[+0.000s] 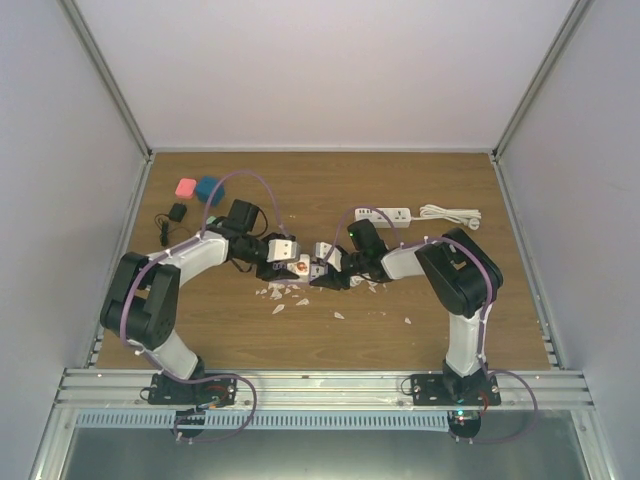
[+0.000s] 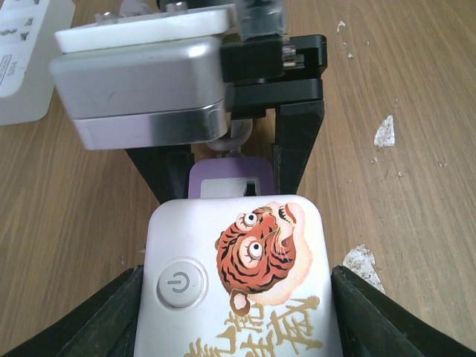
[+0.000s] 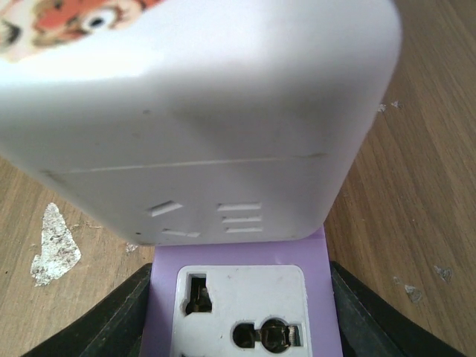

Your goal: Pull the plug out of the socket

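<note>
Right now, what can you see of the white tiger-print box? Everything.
The white box is glossy plastic with rounded corners. Its top face carries an orange tiger print, gold characters and a round grey power button. The side seen from the right wrist shows a seam line and small moulded marks. It lies level, top face up, clamped on both sides by the left gripper, above the wooden table. The purple socket sticks out from under its far end, the box apparently plugged in.
</note>
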{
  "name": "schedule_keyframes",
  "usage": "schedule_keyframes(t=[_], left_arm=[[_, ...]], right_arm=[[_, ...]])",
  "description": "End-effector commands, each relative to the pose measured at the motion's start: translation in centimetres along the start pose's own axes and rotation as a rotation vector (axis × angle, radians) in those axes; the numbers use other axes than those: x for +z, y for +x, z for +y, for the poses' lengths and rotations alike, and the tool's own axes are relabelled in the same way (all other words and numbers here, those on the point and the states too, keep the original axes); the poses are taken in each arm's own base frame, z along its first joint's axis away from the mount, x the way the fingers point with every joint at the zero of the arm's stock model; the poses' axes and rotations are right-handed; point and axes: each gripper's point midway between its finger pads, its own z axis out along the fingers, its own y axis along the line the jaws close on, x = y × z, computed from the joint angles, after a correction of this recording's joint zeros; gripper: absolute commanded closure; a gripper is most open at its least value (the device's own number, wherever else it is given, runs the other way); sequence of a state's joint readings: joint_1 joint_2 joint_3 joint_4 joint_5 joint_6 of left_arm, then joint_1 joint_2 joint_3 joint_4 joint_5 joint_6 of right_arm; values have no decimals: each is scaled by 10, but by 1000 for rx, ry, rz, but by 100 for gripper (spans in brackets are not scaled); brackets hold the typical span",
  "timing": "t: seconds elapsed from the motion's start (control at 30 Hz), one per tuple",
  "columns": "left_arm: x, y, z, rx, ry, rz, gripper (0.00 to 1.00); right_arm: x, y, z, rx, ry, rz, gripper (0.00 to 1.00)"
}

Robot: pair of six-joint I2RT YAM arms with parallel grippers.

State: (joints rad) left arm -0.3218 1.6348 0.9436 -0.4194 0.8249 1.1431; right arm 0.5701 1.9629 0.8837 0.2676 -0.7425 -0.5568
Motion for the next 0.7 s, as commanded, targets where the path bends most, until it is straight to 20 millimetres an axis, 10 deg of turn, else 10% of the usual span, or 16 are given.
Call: schedule_keyframes(t=[0.0,0.33,0.67], left_arm=[[-6,-29,-26,106,45,-80,69],[-22,-29,9,-90,18,-155,69],[-21,-25,-13,24,18,-106,69]], right_arm=[[3,49,-8,121,59,151,88],[4,52,-9,127,56,161,88],[5,53,-9,127,58,166,89]])
